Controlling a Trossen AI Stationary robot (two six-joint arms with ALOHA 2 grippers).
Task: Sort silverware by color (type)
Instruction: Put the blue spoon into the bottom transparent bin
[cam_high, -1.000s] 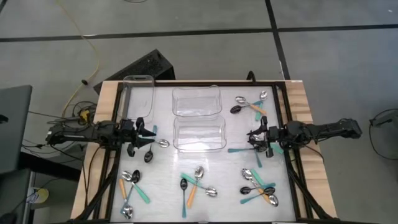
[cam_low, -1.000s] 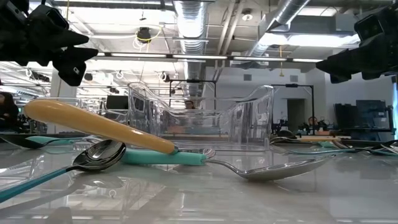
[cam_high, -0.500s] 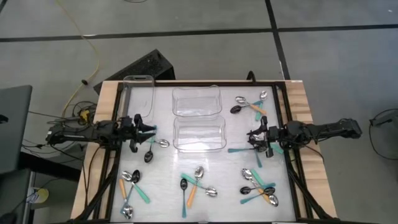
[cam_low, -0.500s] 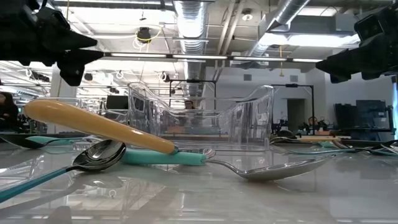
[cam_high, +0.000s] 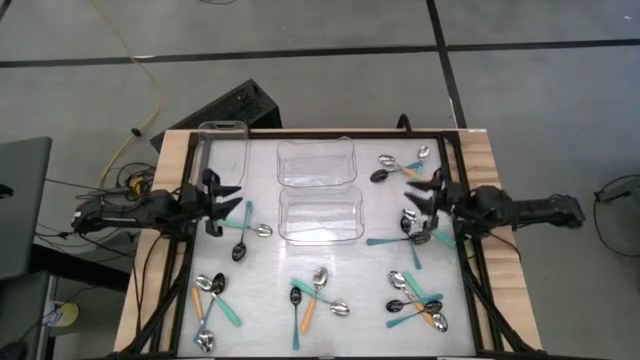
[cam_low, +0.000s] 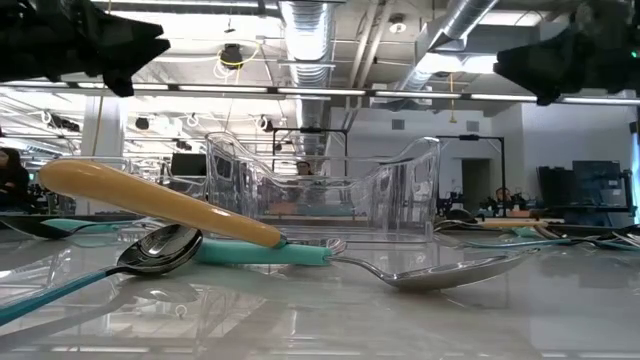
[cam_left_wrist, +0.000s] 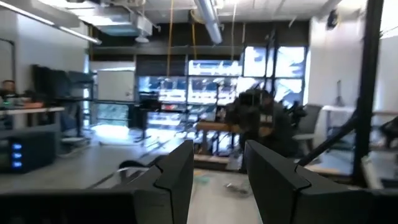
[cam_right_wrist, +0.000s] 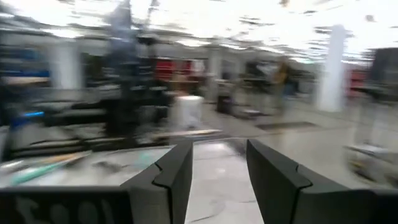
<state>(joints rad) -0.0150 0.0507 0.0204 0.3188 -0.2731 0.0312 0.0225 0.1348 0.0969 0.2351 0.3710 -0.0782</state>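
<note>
Both my arms have pulled back and lifted; my left gripper (cam_high: 226, 196) and right gripper (cam_high: 418, 195) stand parted, empty, over the scattered teal- and orange-handled spoons (cam_high: 318, 296) on the white table (cam_high: 265, 275).

Right wrist view blurred; spoon (cam_right_wrist: 37, 167) indistinct.

One camera hangs above, looking straight down on the whole tabletop (cam_high: 320, 265) and both arms. A second sits at tabletop height, close behind the spoons (cam_low: 200, 235), facing the clear tubs (cam_low: 330, 185) both views share. Each wrist camera looks level past its own fingers (cam_left_wrist: 177, 180); the right one seems blurred.
</note>
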